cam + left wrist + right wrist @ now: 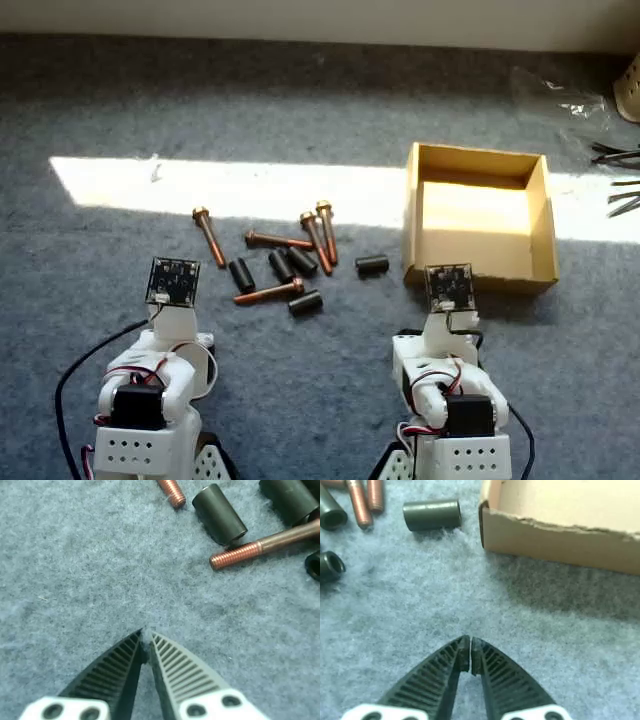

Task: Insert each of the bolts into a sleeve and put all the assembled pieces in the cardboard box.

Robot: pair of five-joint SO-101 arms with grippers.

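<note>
the left gripper [145, 636] hangs just above the grey felt-like table covering [75, 560], its ribbed black jaws closed together on nothing. the right gripper [470, 647] sits the same way, shut and empty. both look like rest poses, with each arm drawn back so the parts lie ahead of it in open reach and the task not yet begun.

nearest ahead of the left gripper, toward the right arm's side, a short black cylindrical sleeve [220, 514] lies on its side. a copper-coloured threaded bolt [265, 544] lies just beside it, threads pointing back toward the gripper. the high view shows five such bolts and five sleeves scattered loose and flat ahead of the arms, some touching, none assembled. lying flat keeps them from toppling, though a bolt may need lifting by its shank before it can meet a sleeve's bore.

ahead of the right gripper, a lone black sleeve [431, 515] lies apart from the scatter, near the corner of the open brown cardboard box [560, 542]. the box stands farther ahead with its open side up, and nothing shows inside it. being on the right arm's side, it probably suits that arm for the drop-off.

no label, brand or print can be read on the box, the bolts or the sleeves.
</note>
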